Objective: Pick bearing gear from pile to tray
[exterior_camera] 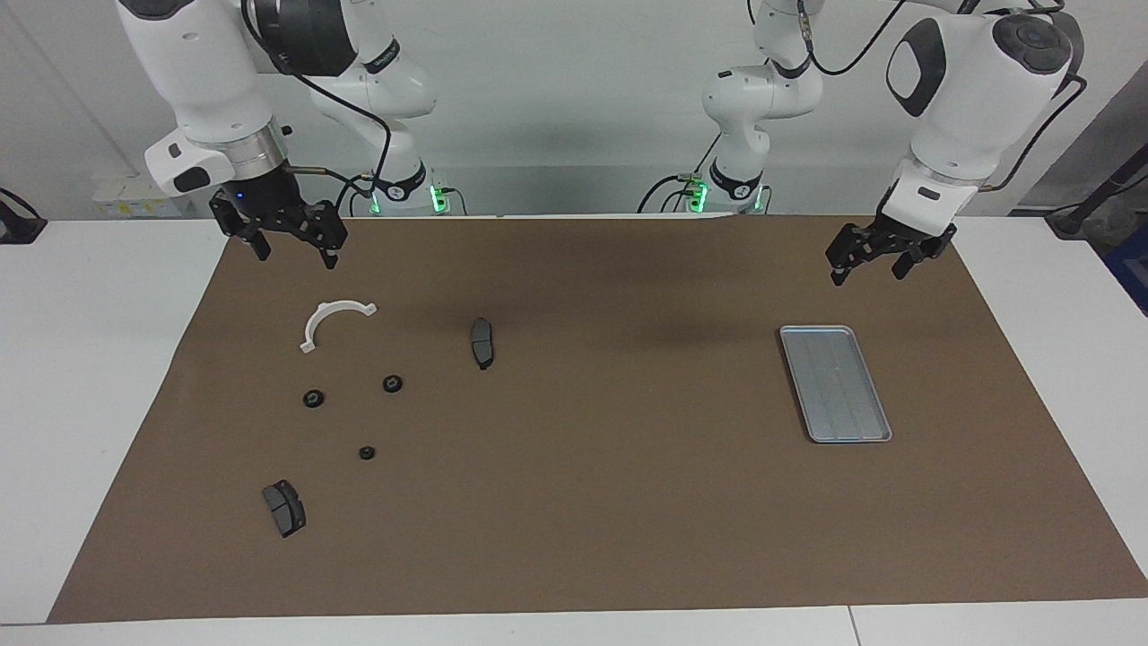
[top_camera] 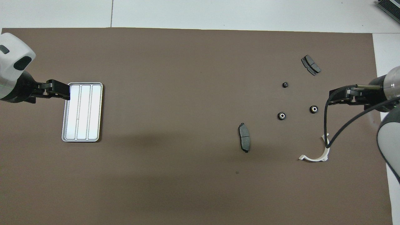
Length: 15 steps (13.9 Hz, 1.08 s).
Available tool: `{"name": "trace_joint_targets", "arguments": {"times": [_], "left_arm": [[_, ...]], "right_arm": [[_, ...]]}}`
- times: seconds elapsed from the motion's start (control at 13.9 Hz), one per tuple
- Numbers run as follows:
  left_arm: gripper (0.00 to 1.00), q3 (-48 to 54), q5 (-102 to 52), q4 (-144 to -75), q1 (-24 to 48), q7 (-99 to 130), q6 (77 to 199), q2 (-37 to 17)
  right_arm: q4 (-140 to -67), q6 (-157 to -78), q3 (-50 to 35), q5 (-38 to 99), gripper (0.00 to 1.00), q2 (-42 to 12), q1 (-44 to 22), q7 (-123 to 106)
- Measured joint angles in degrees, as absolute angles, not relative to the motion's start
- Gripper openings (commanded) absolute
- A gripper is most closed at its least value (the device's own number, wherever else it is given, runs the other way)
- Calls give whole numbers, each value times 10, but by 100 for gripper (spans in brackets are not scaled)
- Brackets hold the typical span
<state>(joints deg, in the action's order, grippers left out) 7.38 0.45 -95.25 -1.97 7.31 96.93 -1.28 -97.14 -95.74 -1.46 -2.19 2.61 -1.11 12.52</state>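
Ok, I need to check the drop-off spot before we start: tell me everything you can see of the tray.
The tray is a flat, silver-grey rectangle that looks like metal, with rounded corners, a low raised rim and a faintly ridged floor split into three long strips. It lies flat on the brown mat toward the left arm's end of the table, apart from the scattered parts. Nothing lies in it. The left gripper hangs in the air high up near the tray, not touching it.
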Motion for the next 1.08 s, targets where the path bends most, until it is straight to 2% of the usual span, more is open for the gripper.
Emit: {"name": "trace_joint_targets", "arguments": {"times": [0.72, 1.08], "left_arm": [[100, 74, 4, -952, -20, 73, 969, -13], [100, 74, 4, -952, -20, 73, 969, -13]], "right_arm": [[-977, -967, -12, -22, 100, 26, -1, 125], [-1064, -1077, -9, -22, 100, 21, 52, 84]]}}
